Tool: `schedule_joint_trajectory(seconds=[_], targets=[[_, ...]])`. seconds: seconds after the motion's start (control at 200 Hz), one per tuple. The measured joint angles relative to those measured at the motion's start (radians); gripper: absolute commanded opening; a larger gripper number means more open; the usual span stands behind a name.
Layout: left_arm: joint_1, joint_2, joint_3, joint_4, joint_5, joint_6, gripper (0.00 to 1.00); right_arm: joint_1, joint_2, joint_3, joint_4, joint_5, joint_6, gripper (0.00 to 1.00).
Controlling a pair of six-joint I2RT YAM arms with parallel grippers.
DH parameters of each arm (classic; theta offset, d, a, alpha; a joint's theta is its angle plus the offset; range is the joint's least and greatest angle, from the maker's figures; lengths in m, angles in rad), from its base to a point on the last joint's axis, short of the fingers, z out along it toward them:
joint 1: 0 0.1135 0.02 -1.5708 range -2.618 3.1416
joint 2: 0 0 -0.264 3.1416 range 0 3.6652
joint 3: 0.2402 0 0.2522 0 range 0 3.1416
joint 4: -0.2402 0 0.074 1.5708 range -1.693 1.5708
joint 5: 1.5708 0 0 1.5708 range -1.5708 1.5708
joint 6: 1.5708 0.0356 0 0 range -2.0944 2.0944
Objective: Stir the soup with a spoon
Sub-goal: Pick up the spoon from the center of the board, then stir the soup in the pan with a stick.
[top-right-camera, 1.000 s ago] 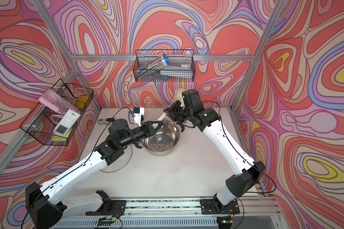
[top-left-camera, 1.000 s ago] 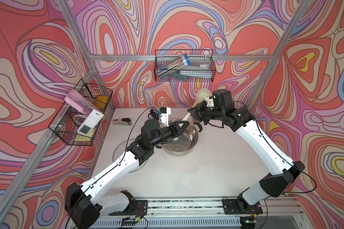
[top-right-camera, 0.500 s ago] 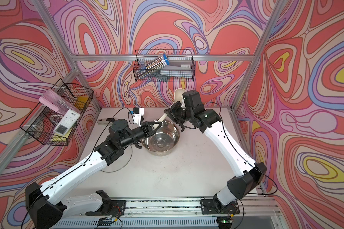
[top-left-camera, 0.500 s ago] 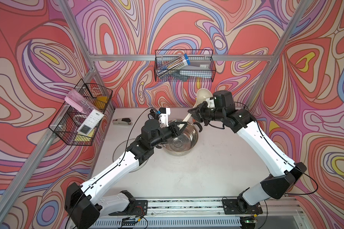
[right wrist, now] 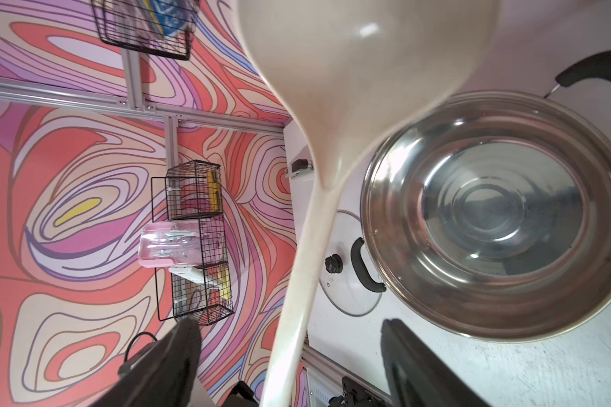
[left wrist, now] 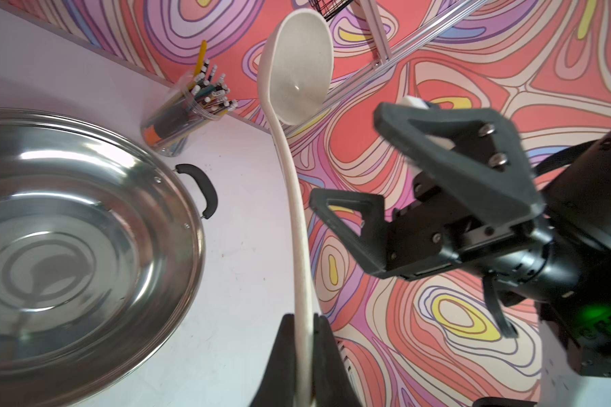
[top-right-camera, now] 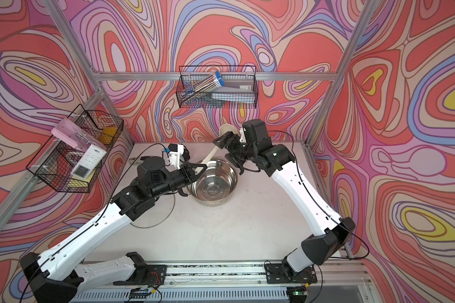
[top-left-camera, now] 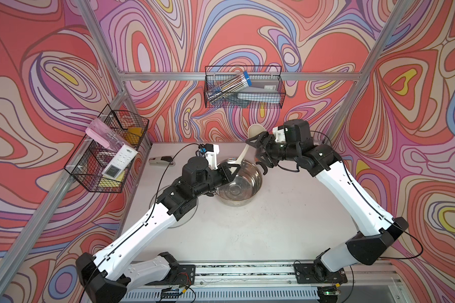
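L gripper [left wrist: 304, 347] is clenched on the lower end of the spoon [left wrist: 291, 165] handle, a finger pressed to each side. R gripper [left wrist: 346, 156] is released, jaws spread wide. The handle runs btwn them and touches neither finger in the right wrist view.

Counts:
- 1 spoon
- 1 steel pot [top-left-camera: 258, 182] w/ 2 black side handles
- 1 glass lid [right wrist: 346, 299], flat on the table [top-left-camera: 247, 230] just beside the pot
- 1 pencil cup [left wrist: 175, 123]
- 1 stapler [top-left-camera: 162, 160]
- 2 wire baskets [top-left-camera: 243, 105] hung up

Spoon is off the table and tilted, w/ its bowl end up near the back wall [top-left-camera: 247, 39], past the R gripper. The handle slants down over the pot's far rim into the L gripper.
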Motion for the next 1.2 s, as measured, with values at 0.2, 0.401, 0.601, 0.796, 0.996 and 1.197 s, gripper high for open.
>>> schedule_joint_trajectory(seconds=[0.2,0.401,0.601,0.796,0.996,1.197], targets=[[0.000,-0.011,0.187,-0.451,-0.069,0.144,0.00,0.000,-0.005,0.206,-0.117,0.080,-0.183,0.97],[0.000,0.142,0.425,-0.858,-0.151,0.341,0.00,0.000,0.006,0.329,-0.306,0.248,-0.445,0.98],[0.000,0.299,0.556,-1.066,-0.247,0.468,0.00,0.010,0.064,0.208,-0.480,0.433,-0.665,0.98],[0.000,0.355,0.557,-1.120,-0.275,0.523,0.00,0.116,0.109,0.052,-0.544,0.490,-0.734,0.98],[0.000,0.443,0.607,-1.138,-0.280,0.527,0.00,0.232,0.106,-0.029,-0.525,0.488,-0.721,0.98],[0.000,0.539,0.690,-1.139,-0.311,0.514,0.00,0.263,0.051,-0.115,-0.449,0.491,-0.713,0.98]])
